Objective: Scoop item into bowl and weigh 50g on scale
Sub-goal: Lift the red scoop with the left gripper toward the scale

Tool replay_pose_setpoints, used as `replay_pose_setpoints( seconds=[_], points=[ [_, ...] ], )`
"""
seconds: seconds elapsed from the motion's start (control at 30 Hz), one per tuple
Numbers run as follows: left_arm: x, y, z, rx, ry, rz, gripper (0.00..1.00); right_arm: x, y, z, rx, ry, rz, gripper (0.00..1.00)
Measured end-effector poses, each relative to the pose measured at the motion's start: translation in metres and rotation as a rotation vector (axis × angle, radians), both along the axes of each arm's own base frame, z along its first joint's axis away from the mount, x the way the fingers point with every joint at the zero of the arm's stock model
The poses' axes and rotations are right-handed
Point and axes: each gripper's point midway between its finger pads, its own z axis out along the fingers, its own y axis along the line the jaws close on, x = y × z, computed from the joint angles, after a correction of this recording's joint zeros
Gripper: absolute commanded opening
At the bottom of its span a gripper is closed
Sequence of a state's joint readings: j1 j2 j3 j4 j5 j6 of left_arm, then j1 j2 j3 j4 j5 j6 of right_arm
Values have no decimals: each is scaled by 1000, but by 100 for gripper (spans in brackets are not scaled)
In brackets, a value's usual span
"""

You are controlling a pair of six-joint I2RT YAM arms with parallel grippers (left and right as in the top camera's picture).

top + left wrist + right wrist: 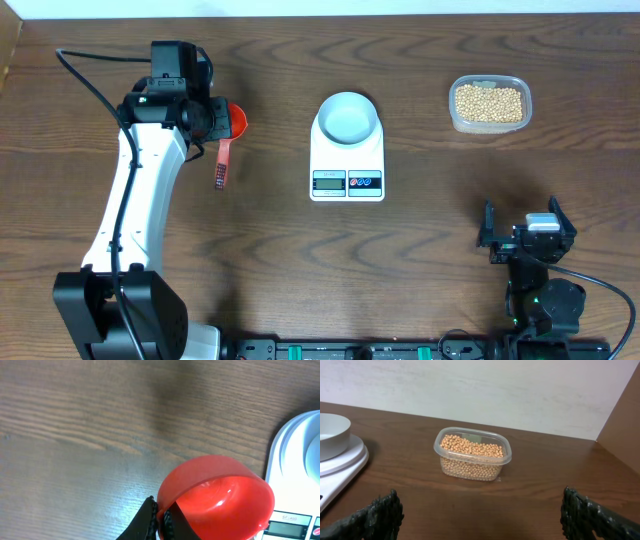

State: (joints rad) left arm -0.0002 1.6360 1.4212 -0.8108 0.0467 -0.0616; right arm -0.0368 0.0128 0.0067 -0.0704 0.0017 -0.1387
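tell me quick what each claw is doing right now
left claw: closed, pinching the red scoop at its rim
right claw: open, holding nothing

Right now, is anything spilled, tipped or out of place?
Nothing stands out. The tan beans all sit in the clear tub, the white bowl stands upright on the scale, and no strays show on the table.

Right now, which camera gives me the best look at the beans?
Right wrist: the beans fill the clear tub straight ahead, close and unobstructed. Overhead shows the beans small, from above. Left wrist misses them entirely.
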Motion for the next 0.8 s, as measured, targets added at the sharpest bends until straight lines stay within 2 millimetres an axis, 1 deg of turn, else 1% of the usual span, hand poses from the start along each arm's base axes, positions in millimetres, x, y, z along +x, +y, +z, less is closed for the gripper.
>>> replay_pose_setpoints(
  seconds=[0.17,0.47,0.6,0.7,0.8],
  points=[
    [-7,0,-3,-51,30,107,8,0,0,0,0,0,0,99],
    [-24,0,-10,-184,101,426,7,0,0,0,0,0,0,99],
    [-33,-1,-14,-218,139,528,7,0,0,0,0,0,0,99],
    [-39,-6,-15,-256,172,560,7,0,0,0,0,0,0,99],
    [-44,-19,-16,-326,212,557,7,0,0,0,0,0,0,99]
  ],
)
